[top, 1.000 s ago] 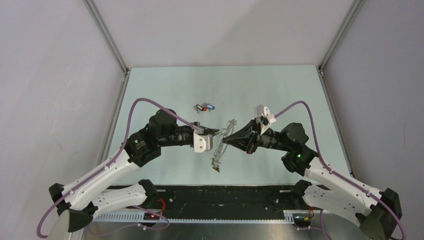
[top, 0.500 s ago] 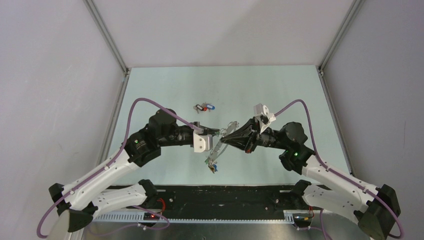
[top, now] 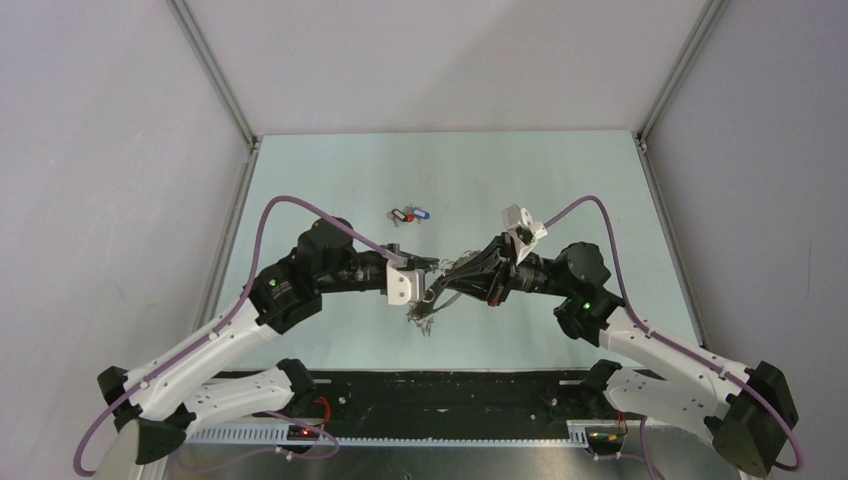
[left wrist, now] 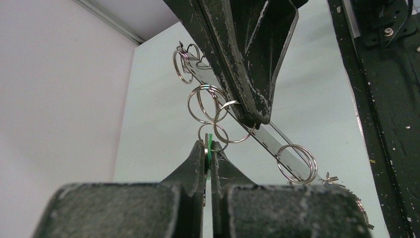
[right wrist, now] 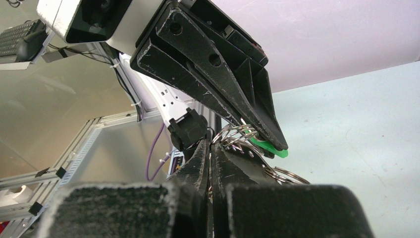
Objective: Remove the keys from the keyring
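The keyring (top: 428, 305) is a flat grey hoop hanging in the air between my two grippers, fringed with small silvery rings (left wrist: 204, 103). My left gripper (top: 432, 268) is shut on a green-headed key (left wrist: 210, 148) that hangs from one small ring; its closed tips (left wrist: 208, 145) show in the left wrist view. My right gripper (top: 452, 278) is shut on the hoop's band (left wrist: 285, 141), just above and right of the left tips. In the right wrist view the right gripper (right wrist: 210, 146) clamps the band (right wrist: 242, 153), and the green key (right wrist: 270, 148) pokes out of the left fingers (right wrist: 233, 84).
A loose cluster of coloured-headed keys (top: 408, 214) lies on the pale green table (top: 330, 180) behind the grippers. A black strip (top: 450, 390) runs along the near edge by the arm bases. Metal frame posts (top: 215, 70) stand at the table's back corners.
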Tool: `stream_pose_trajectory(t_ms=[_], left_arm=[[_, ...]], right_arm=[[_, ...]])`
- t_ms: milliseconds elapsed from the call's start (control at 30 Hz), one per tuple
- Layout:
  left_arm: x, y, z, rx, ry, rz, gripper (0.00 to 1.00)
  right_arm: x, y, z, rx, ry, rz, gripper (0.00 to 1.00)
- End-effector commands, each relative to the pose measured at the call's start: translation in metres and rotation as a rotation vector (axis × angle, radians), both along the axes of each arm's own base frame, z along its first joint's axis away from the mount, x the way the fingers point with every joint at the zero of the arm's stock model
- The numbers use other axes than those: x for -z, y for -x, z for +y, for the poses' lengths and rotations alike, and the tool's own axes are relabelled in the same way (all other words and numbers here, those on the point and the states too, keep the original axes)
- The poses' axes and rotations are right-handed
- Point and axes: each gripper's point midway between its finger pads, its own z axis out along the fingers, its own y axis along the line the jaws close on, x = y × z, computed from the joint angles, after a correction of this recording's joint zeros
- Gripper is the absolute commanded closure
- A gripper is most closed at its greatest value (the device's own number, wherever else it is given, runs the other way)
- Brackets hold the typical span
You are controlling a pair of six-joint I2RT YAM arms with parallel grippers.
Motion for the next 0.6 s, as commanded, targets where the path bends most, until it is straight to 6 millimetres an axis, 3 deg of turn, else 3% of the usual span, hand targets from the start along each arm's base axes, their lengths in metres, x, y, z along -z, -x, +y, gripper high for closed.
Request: stream_pose_trajectory(t_ms=[0, 567], left_arm=[[-0.025, -0.008, 0.002, -0.029, 0.057, -0.079, 1.0], [-0.036, -0.003, 0.005, -0.012, 0.088, -0.079, 1.0]], right_arm=[[-0.023, 0.022, 0.003, -0.103, -0.045, -0.029, 1.0], [-0.011, 0.025, 0.016, -0.168, -0.022, 0.057, 1.0]])
